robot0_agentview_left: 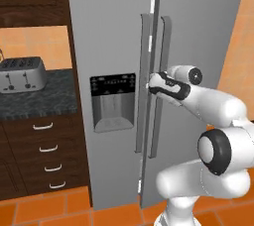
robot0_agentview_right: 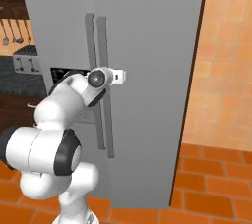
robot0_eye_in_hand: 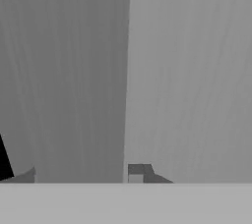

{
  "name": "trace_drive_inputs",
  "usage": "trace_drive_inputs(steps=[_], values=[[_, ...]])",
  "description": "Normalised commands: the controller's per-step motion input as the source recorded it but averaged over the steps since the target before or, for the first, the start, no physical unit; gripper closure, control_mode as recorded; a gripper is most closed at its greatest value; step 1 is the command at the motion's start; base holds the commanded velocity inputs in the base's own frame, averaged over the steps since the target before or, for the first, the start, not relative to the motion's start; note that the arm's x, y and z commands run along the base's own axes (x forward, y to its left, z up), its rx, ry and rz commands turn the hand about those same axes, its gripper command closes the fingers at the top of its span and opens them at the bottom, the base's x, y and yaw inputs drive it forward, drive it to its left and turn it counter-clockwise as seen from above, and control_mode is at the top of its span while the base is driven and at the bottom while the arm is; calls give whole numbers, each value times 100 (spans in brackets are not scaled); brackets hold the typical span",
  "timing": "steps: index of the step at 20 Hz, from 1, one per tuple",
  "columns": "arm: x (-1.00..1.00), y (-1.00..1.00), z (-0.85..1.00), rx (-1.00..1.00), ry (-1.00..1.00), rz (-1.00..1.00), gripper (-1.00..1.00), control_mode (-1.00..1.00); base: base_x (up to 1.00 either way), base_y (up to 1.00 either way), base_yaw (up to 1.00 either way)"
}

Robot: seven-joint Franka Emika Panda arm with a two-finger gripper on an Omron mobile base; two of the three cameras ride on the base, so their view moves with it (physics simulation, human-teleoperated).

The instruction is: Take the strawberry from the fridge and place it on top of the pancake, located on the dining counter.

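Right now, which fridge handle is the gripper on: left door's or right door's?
The right door's handle: the gripper is at it, while the left door's handle, beside the water dispenser, stands free.

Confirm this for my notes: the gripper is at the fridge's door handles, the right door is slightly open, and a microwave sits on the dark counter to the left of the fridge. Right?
Not quite. The appliance on the dark counter is a silver toaster, not a microwave; the left base view shows it. The rest holds: the gripper is at the door handles of the fridge, and the right door looks slightly open.
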Motion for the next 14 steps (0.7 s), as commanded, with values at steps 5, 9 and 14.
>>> trace_drive_inputs(steps=[5,9,14], values=[[-98,-100,0,-1,32,0,100,-100,0,0,0],[-93,-100,0,0,23,2,100,-100,0,0,0],[-86,-100,0,0,11,10,100,-100,0,0,0]])
